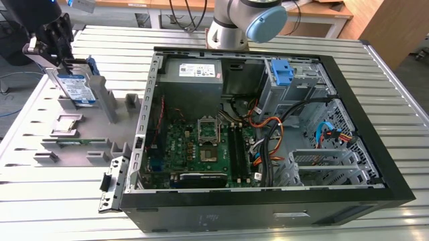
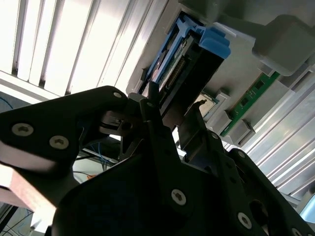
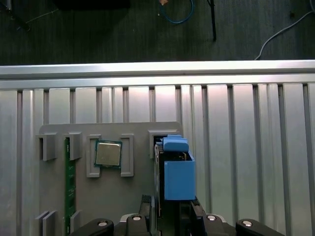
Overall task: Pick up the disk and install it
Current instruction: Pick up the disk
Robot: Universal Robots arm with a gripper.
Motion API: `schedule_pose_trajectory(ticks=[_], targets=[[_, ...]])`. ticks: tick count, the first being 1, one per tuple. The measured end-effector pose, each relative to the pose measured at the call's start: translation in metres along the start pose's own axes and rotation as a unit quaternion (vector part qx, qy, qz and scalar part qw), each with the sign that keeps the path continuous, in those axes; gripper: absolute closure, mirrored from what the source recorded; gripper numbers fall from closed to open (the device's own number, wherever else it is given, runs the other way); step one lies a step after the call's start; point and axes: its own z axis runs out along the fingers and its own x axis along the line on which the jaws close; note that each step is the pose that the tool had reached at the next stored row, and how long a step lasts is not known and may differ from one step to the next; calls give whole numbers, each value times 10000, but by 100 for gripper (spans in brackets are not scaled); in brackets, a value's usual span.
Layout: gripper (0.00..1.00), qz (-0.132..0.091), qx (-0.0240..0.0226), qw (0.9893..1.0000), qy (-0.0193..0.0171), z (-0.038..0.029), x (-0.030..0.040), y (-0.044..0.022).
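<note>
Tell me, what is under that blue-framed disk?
The disk stands on edge in a slot of a grey holder plate, which lies on the slatted metal table. Its lower edge is hidden inside the slot.

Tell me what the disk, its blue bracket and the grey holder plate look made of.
The disk: probably metal, silvery at the edges, with a glossy white-and-blue label. The blue bracket: moulded plastic, by its uniform matte colour. The grey holder plate: likely plastic; dull grey without glints, though painted metal stays possible.
</note>
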Motion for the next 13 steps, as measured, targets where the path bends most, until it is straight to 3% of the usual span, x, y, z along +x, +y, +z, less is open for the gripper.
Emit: schedule_pose_trajectory(ticks=[10, 12, 13], targets=[[58, 7, 1, 10000, -1, 0, 0, 0], [60, 8, 1, 10000, -1, 1, 0, 0], [65, 9, 1, 10000, -1, 1, 0, 0]])
